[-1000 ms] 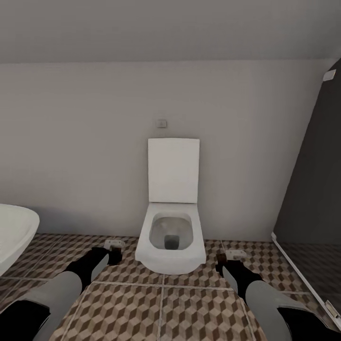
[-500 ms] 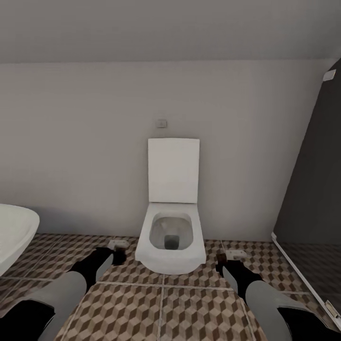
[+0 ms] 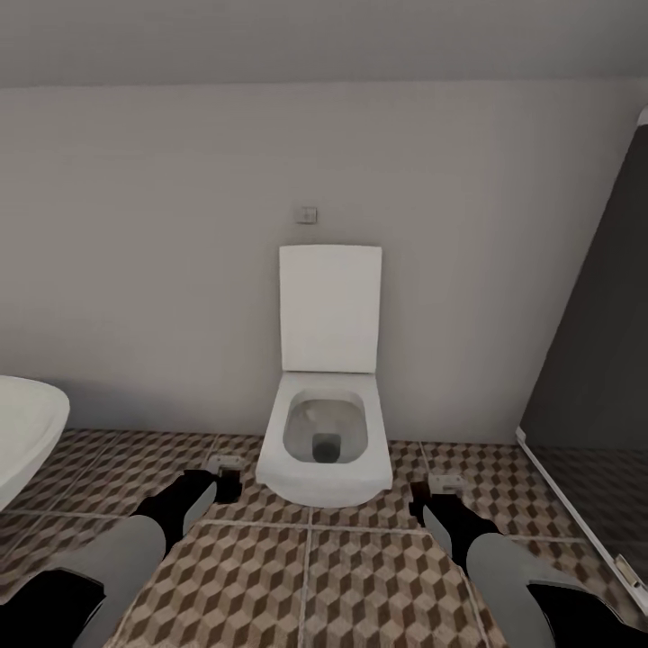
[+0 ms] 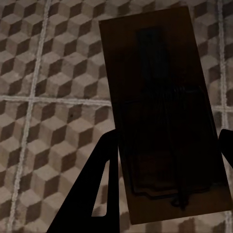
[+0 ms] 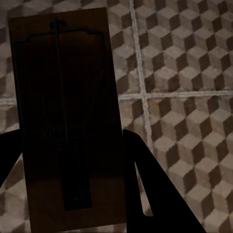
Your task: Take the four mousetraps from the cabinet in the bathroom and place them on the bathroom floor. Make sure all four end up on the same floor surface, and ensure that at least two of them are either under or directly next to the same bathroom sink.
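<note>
Fingers (image 4: pixel 104 179) of the left gripper (image 3: pixel 225 475) clench a mousetrap (image 4: pixel 162 111) at its sides, its long axis running out along them; the right fingers (image 5: pixel 145 179) grasp a second mousetrap (image 5: pixel 63 111) the same way. Both traps hang above the bathroom floor (image 3: pixel 306 576), one on each side of the toilet (image 3: pixel 326 441). Setting them down calls for lowering either arm; the bathtub isn't among what I can make out, and the white basin edge (image 3: pixel 27 432) nearest the left arm looks like the sink.

Both arms w/ pale grey forearm shells, glossy black wrists & elbows, left gripper (image 3: pixel 222 473) & right gripper (image 3: pixel 439 486) tipped w/ flat black fingers (image 4: pixel 99 189).
</note>
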{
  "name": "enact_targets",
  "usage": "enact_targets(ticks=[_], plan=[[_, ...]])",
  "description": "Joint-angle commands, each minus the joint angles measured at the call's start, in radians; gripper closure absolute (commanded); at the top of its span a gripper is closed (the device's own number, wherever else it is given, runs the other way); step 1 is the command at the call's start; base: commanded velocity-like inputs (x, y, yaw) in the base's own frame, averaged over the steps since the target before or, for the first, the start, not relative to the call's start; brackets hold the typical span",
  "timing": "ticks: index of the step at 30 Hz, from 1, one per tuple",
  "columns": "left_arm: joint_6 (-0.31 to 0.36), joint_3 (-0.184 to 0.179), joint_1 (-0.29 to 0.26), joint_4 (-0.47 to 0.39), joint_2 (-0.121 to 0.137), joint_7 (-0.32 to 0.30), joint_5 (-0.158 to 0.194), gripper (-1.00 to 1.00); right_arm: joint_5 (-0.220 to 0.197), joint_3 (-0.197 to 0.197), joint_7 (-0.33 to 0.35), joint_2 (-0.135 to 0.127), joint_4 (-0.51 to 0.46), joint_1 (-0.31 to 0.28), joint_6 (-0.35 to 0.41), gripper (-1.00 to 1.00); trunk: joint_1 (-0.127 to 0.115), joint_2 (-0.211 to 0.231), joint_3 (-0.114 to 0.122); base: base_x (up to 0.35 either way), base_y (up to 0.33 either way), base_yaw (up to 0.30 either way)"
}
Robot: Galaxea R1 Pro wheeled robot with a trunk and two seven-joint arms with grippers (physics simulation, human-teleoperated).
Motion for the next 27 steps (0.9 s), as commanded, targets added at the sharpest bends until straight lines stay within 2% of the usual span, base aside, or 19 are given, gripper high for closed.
enact_targets(ticks=[1,19,27], plan=[[0.006,-0.008,0.000,-0.003,0.001,0.010,0.009,1.00,0.007,-0.008,-0.002,0.001,-0.002,0.000,0.006,1.00,0.000,-0.001,-0.005,0.000,0.000,0.000],[0.006,-0.008,0.000,-0.002,0.001,0.010,0.008,1.00,0.007,-0.008,-0.006,0.000,-0.003,0.000,0.004,1.00,0.008,-0.005,-0.075,0.000,0.000,0.000],[0.006,-0.008,0.000,-0.001,0.002,0.010,0.008,1.00,0.010,-0.006,-0.010,0.001,-0.002,0.000,-0.037,1.00,0.012,-0.007,-0.106,0.000,0.000,0.000]])
